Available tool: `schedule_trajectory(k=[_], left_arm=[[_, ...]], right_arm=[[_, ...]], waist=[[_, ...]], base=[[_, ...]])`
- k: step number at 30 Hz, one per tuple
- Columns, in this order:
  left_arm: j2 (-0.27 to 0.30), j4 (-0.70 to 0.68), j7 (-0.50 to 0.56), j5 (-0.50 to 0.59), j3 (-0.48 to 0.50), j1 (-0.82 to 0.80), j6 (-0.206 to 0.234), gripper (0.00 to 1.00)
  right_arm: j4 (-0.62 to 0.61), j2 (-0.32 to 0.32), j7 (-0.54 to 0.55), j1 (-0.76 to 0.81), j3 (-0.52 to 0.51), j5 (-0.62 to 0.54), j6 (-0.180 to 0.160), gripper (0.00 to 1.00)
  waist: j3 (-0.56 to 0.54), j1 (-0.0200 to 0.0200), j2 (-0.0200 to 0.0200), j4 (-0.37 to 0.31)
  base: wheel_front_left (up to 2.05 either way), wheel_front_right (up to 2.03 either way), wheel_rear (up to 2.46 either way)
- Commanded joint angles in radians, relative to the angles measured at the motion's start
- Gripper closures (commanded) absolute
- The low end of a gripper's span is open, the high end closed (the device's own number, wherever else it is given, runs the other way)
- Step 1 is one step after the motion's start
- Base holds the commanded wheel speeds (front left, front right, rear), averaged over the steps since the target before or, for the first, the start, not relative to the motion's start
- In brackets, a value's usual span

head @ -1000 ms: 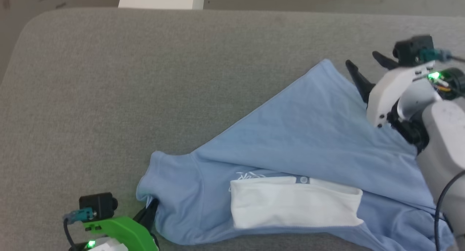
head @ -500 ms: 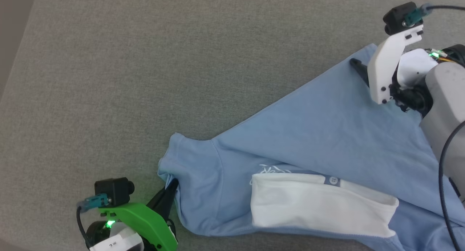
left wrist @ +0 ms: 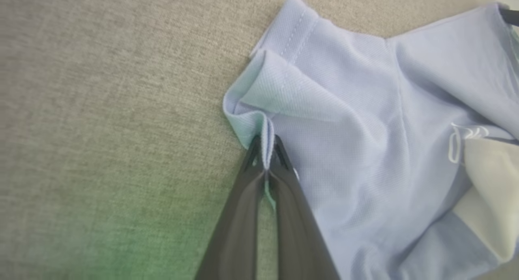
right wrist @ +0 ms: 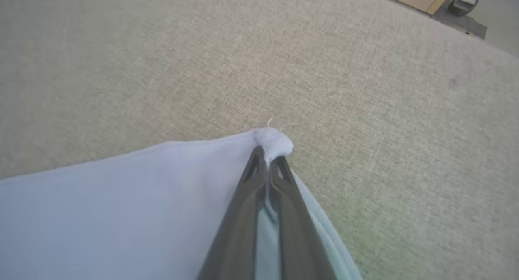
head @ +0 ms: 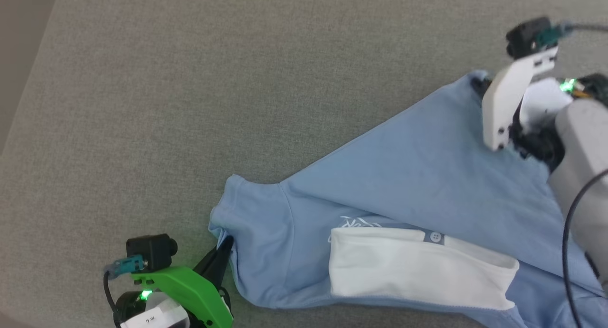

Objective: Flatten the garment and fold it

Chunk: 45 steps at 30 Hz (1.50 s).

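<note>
Blue shirt rumpled: left gripper pinches sleeve hem, right gripper pinches a corner. Flattening stage; next likely needs pulling apart.

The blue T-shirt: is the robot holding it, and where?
The light blue soft knit T-shirt is held twice: left jaws pinch a fold at its sleeve edge, right jaws pinch its far pointed corner.

1. Soft, even light on the garment; faint shadow under its near hem.
2. Beside the garment's far corner, the white camera mount is motion-blurred.
3. Left wrist view: green glow tints the grey surface below the garment's sleeve.
4. Both wrist views are soft; the dark fingers leading to the garment blur most.
</note>
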Motion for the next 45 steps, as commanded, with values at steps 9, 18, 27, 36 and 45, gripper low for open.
schedule_trajectory(k=[9,18,27,36,45], left_arm=[[0.034,0.003,-0.013,0.011,0.027,0.057,0.03,1.0],[0.047,-0.062,-0.108,0.027,0.085,0.057,0.041,1.0],[0.055,-0.173,-0.135,-0.005,0.146,-0.118,0.034,1.0],[0.06,-0.176,-0.021,-0.106,0.152,-0.465,0.009,1.0],[0.036,0.027,0.019,-0.165,0.181,-0.914,0.027,1.0]], right_arm=[[-0.187,-0.009,-0.407,0.303,-0.079,0.014,-0.002,1.0],[-0.396,0.017,-0.44,0.549,-0.256,-0.047,-0.002,1.0],[-0.746,-0.003,-0.198,0.648,-0.398,-0.114,-0.002,1.0],[-0.89,-0.067,0.048,0.443,-0.418,-0.143,-0.002,1.0],[-0.778,-0.087,0.153,0.073,-0.361,-0.163,-0.002,1.0]], waist=[[-0.162,0.0,-0.0001,-0.097],[-0.26,0.0,-0.0001,-0.193],[-0.299,0.0,-0.0001,-0.245],[-0.245,0.0,-0.0001,-0.268],[-0.097,0.0,-0.0001,-0.29]], base=[[0.0,0.0,0.0],[0.0,0.0,0.0],[0.0,0.0,0.0],[0.0,0.0,0.0],[0.0,0.0,0.0]])
